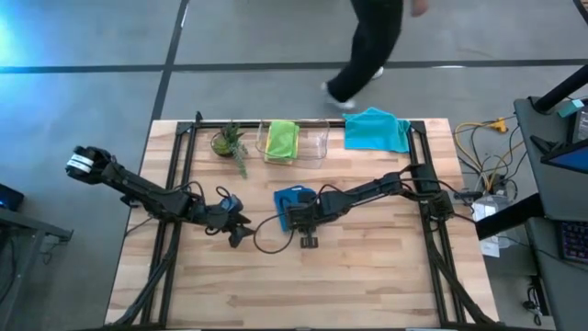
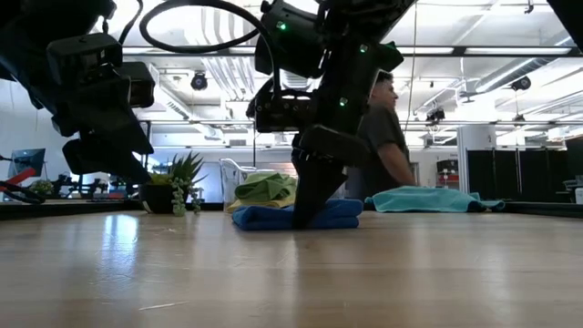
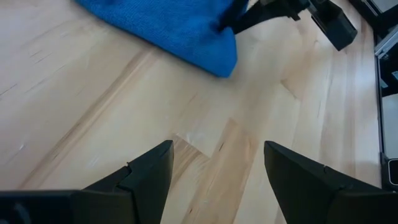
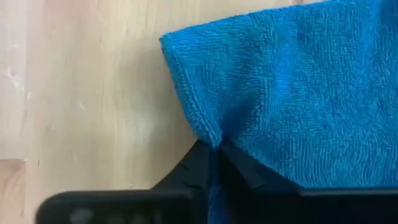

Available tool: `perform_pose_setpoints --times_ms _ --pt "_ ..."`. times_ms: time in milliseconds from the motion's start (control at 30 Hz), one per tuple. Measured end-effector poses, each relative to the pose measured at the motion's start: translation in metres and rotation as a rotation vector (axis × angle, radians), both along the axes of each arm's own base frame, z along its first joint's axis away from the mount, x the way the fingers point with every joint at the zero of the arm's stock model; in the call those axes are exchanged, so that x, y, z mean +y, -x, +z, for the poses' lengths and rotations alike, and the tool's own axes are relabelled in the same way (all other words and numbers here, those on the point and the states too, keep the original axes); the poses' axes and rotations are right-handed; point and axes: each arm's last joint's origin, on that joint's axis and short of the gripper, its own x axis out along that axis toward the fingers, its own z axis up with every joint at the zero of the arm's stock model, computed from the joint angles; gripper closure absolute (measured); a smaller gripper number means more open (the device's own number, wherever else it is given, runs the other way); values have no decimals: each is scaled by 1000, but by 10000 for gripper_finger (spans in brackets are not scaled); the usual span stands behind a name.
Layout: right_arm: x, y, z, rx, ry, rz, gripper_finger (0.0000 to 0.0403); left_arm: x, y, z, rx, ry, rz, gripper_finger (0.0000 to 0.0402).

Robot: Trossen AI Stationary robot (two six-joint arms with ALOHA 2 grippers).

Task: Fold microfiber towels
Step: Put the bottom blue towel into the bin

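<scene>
The right pincer (image 4: 214,149) is pinched shut on the dark blue towel's (image 1: 292,196) edge, fold judged unfinished. The left pincer (image 3: 214,180) hangs open, empty. The teal towel (image 1: 377,129) lies unfolded; lime green towel (image 1: 281,140) sits binned.

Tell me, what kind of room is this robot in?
Probably a robot lab or workshop. The wooden table carries two arms on a black frame, cables trail off its edge, and the low view shows a big hall with ceiling pipes. A person walks past behind.
</scene>
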Motion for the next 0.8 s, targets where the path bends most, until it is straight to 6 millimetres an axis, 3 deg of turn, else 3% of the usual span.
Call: perform_pose_setpoints --times_ms 167,333,533,667,800 --pt "0 -1 4 -3 1 0 391 0 -1 2 -6 3 0 167" --pt "1 -1 29 -14 -6 1 393 -1 -2 3 -16 11 2 167" --pt "0 6 82 -62 -16 3 394 -1 -4 6 -58 39 18 167" --pt "-1 15 104 -76 -31 -20 394 -2 -5 8 -85 45 22 167" --pt "-5 29 145 -176 -50 -44 394 -2 -6 9 -92 47 23 167"
